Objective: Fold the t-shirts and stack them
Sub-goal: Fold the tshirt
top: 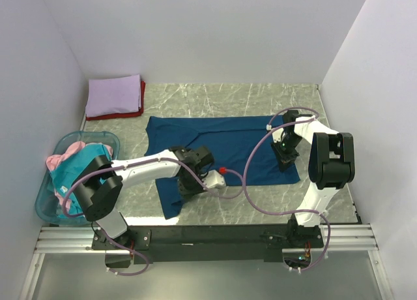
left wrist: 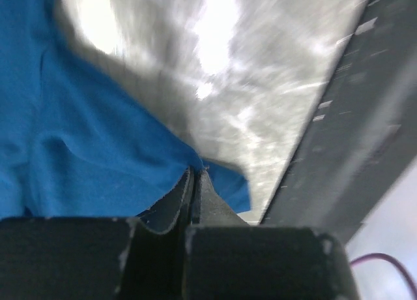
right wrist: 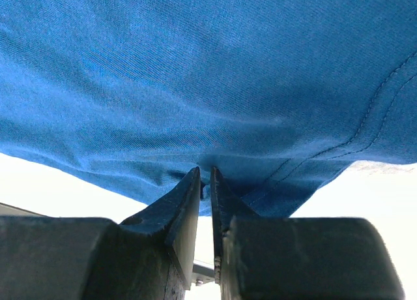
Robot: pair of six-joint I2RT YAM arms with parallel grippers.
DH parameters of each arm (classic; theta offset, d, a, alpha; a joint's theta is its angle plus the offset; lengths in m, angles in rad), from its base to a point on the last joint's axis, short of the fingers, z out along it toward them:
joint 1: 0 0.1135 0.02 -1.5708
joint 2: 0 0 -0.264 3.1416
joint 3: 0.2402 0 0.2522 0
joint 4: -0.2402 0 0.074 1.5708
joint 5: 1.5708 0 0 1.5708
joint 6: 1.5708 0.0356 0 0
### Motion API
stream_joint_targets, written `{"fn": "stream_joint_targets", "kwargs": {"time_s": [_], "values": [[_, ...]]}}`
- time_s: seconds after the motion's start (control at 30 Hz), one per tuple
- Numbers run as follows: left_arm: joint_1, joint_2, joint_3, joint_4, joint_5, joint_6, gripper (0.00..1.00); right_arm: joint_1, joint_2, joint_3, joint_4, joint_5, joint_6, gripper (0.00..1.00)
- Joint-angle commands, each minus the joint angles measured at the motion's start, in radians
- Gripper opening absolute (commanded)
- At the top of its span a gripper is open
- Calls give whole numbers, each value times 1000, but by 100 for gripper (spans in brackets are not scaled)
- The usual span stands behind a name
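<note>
- Grey marbled table (top: 228,98) boxed in by plain white walls (top: 208,32), both arm bases at the near edge.
- Left gripper (top: 187,182) sits on the near left part of the dark blue t-shirt (top: 228,137). Its wrist view shows the jaws pressed together on a cloth edge (left wrist: 194,176).
- Right gripper (top: 285,160) is at the shirt's right edge, jaws closed on a stitched hem (right wrist: 205,179).
- Between the two, the shirt lies spread mid-table, mostly flat, with a flap hanging toward the near side.
- Further left, a translucent blue basket (top: 104,137) holds a teal t-shirt (top: 65,176) and a pink t-shirt (top: 62,160), crumpled.
- In the far left corner, a folded lavender t-shirt (top: 114,94) lies on a red t-shirt (top: 117,115).
</note>
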Motion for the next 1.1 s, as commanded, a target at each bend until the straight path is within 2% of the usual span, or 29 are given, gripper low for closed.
{"fn": "stream_joint_targets", "kwargs": {"time_s": [0.0, 0.1, 0.13, 0.23, 0.37, 0.4, 0.47, 0.5, 0.6, 0.7, 1.07], "values": [[2, -24, 100, -65, 154, -14, 1, -8, -13, 9, -5, -5, -13, 19], [2, 20, 136, -72, 269, -43, 17, -10, -12, 10, -5, -6, -14, 19], [0, 29, 143, -72, 300, -46, 31, -8, -10, 12, -6, -6, -16, 19], [5, 34, 154, -77, 361, -59, 46, -10, -15, 15, -14, -6, -20, 19], [92, -33, 157, -89, 398, -51, 48, -8, -33, 10, -26, -5, -34, 19], [170, -56, 157, -95, 415, -48, 47, -8, -53, 7, -29, -5, -43, 19], [253, -69, 147, -117, 407, -28, 46, -8, -76, -7, -37, 10, -52, 19], [332, -75, 137, -128, 369, -4, 46, -8, -103, -13, -37, 16, -63, 19], [463, -99, 73, -88, 270, 32, 43, -10, -168, -59, -40, 47, -86, 19], [537, -80, 19, -50, 207, 49, 39, -10, -219, -102, -45, 72, -106, 19], [568, -46, -157, 101, 96, 33, 37, -8, -165, -148, 44, 145, -103, 19]]}}
